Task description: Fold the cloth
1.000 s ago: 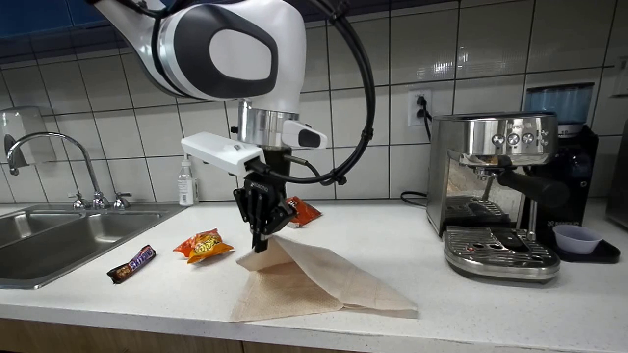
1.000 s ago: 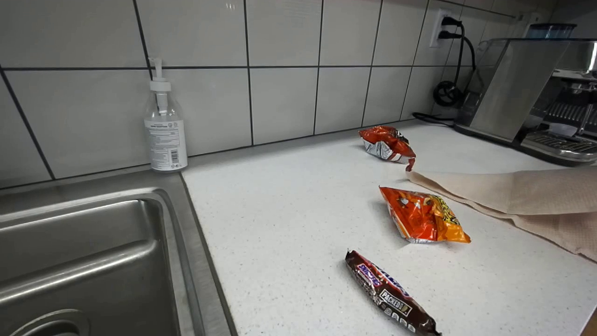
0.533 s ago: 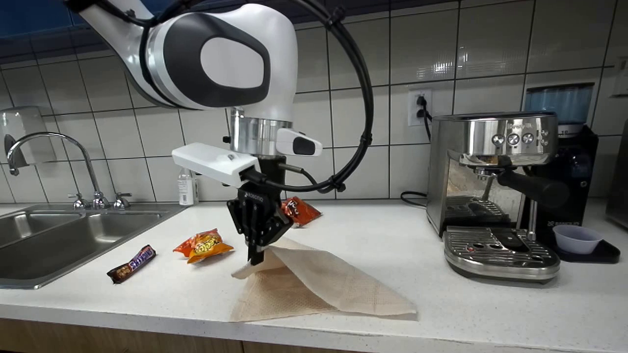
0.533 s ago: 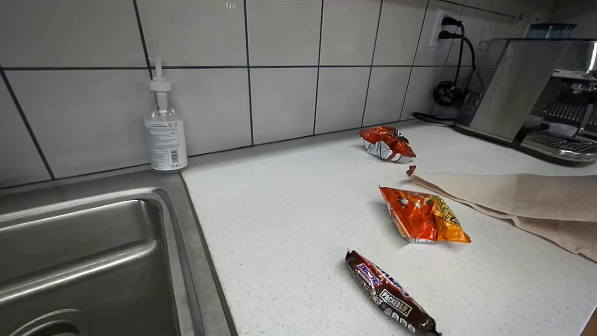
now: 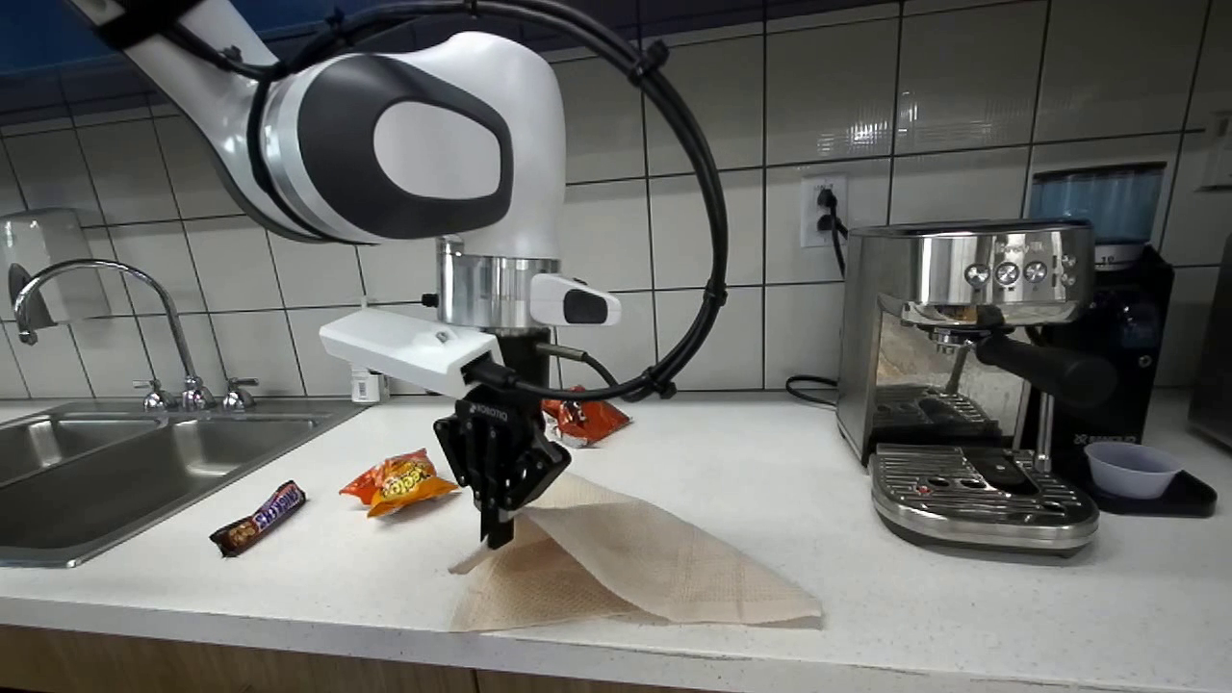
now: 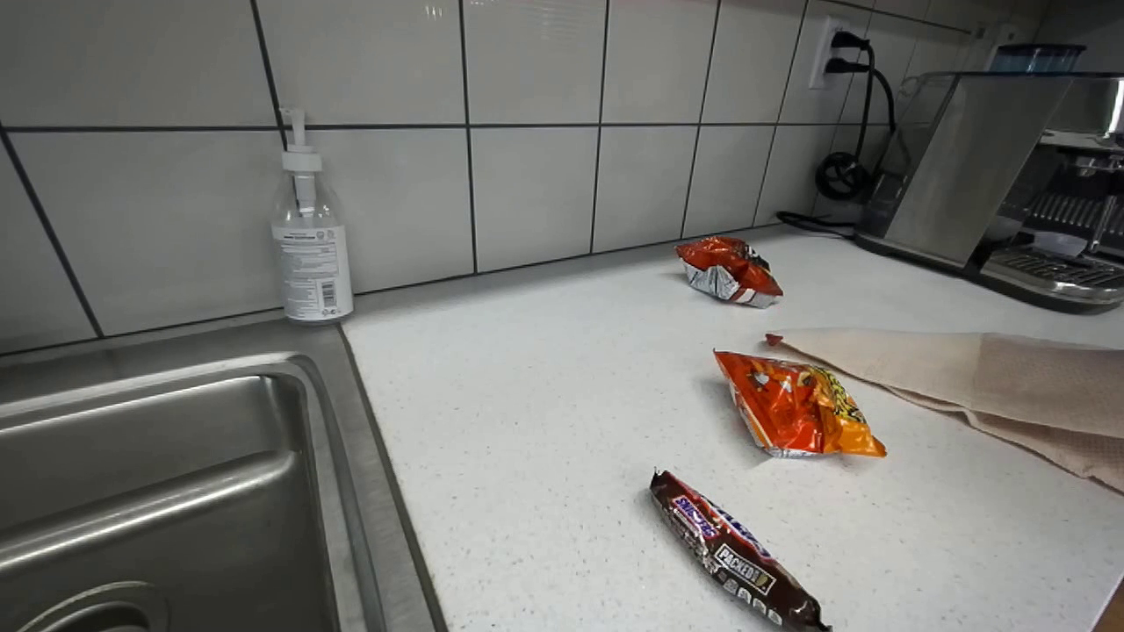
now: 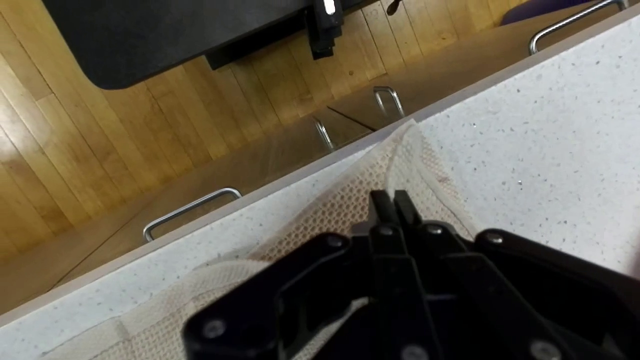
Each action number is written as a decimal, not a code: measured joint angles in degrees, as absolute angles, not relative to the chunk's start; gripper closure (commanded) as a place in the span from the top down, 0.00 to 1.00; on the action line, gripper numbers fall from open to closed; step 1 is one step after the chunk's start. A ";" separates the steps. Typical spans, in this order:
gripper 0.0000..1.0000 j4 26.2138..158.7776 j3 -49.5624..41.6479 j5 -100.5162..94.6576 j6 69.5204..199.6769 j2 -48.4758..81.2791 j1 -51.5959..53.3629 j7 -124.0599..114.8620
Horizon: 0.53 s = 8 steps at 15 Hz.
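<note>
The beige cloth (image 5: 674,558) lies on the counter with one part folded over and lifted into a peak at my gripper. Its left part also shows at the right side of an exterior view (image 6: 940,373). My gripper (image 5: 497,541) points down at the cloth's left side, low over the counter. In the wrist view my gripper's fingers (image 7: 394,197) are shut on a pinched edge of the cloth (image 7: 335,212). A cloth corner reaches the counter's front edge there. The gripper's body hides part of the cloth.
An orange snack packet (image 5: 404,483), a red packet (image 5: 592,419) and a Snickers bar (image 5: 258,520) lie near the cloth. The sink (image 5: 192,462) is at the left, a coffee machine (image 5: 972,385) at the right. A soap bottle (image 6: 312,246) stands by the wall.
My gripper has moved down and slightly left in an exterior view, nearer the counter's front. The lifted part of the cloth has come down with it and lies flatter.
</note>
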<state>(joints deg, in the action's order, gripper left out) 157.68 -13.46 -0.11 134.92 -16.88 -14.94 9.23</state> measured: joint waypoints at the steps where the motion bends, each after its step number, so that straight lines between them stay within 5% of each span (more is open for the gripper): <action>1: 0.42 157.99 -13.46 -0.45 135.12 -17.01 -14.89 9.33; 8: 0.96 158.77 -13.46 -1.59 136.04 -17.46 -14.73 10.17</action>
<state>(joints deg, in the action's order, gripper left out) 158.77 -13.46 -1.59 136.04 -17.46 -14.73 10.17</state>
